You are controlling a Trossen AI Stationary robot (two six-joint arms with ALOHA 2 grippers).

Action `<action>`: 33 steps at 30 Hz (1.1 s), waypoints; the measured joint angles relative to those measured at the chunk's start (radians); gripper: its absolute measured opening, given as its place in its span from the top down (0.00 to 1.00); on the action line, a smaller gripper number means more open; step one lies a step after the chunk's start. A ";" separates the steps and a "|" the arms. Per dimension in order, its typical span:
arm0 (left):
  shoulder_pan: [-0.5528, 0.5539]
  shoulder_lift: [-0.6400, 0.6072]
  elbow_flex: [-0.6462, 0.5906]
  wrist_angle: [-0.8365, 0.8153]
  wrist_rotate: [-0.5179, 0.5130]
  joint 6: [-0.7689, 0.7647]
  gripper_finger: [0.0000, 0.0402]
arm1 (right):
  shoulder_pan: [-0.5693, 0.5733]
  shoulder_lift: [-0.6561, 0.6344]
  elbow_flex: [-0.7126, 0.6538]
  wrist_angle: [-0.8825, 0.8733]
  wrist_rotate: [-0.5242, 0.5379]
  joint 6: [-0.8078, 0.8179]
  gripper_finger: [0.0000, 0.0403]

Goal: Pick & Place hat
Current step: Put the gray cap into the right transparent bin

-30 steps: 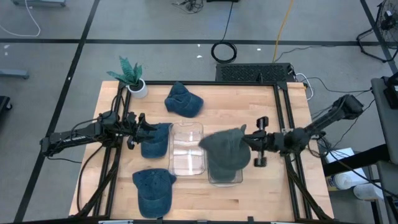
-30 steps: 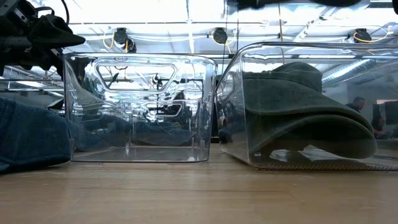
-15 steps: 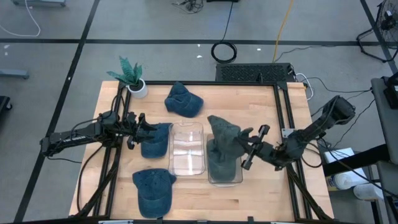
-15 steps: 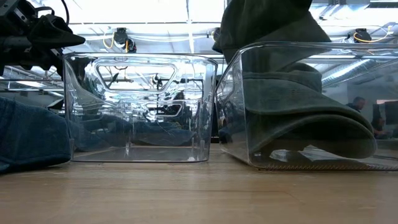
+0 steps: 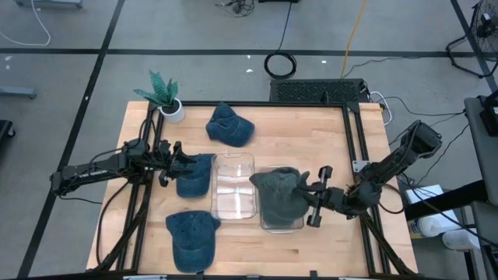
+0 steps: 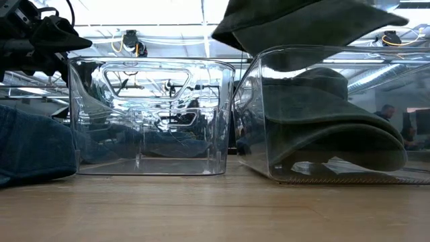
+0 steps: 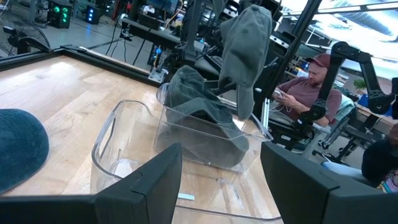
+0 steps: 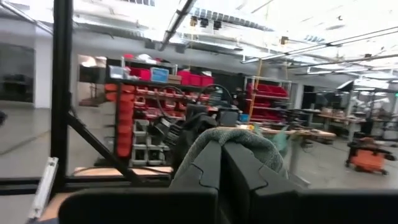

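A grey-green hat hangs in my right gripper over the right clear bin; the low view shows that hat just above the bin's rim. A second grey-green hat lies inside that bin, resting on its floor. My left gripper is open and waits above the table by a blue hat left of the empty clear bin. The left wrist view looks across both bins to the held hat. My right gripper is shut on the grey-green hat's edge on the table's right side, pinched between the two fingers. The fingers come roughly level from the table's right. The hat is lifted clear, draping slack over the right bin.
Two more blue hats lie on the table, one near the far edge and one near the near edge. A potted plant stands at the far left corner. A person sits beyond the table's right side.
My right gripper has moved toward the table's near edge and turned about its wrist. The held hat first swung upright and dipped toward the right bin, then came round to lie spread and flatter just above the bin's rim.
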 joint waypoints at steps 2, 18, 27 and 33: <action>0.000 0.000 0.000 0.000 0.000 0.000 0.43 | -0.006 0.014 0.000 0.002 0.003 0.020 1.00; 0.000 0.000 0.000 0.000 0.000 0.000 0.43 | 0.002 0.183 0.000 -0.015 0.176 0.238 1.00; 0.000 0.000 0.000 0.000 0.000 0.000 0.43 | 0.064 0.192 0.000 -0.183 0.178 0.395 1.00; 0.000 0.000 0.000 0.000 0.000 0.000 0.43 | 0.068 0.192 0.000 -0.192 0.179 0.364 1.00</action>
